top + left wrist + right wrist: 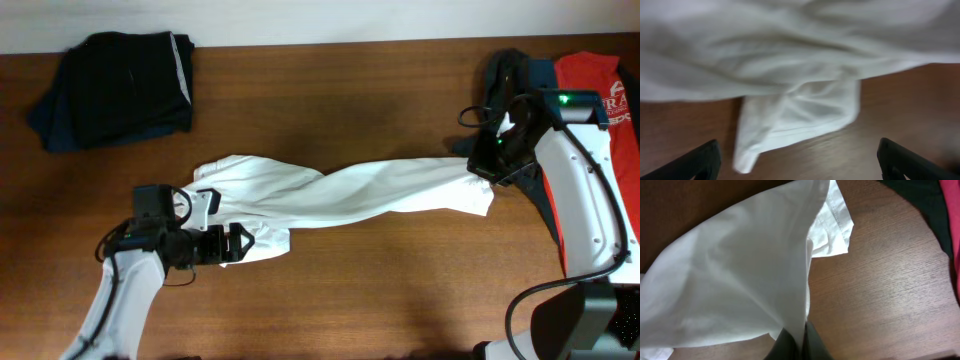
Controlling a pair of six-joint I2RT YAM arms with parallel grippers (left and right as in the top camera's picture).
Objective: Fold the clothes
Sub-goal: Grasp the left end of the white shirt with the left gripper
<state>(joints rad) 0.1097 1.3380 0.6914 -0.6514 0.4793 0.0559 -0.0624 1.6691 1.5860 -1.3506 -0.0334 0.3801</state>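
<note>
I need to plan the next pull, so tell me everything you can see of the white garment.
The white garment is thin, soft-looking cloth with a stitched hem. It lies unfolded on the wooden table, stretched into a broad, loosely creased band between the two arms. The right tool pinches its right end. The left tool is open beside its bunched left end, gripping nothing.

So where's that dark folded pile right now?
In the overhead view, the dark folded pile sits at the far left, beyond the white garment.
</note>
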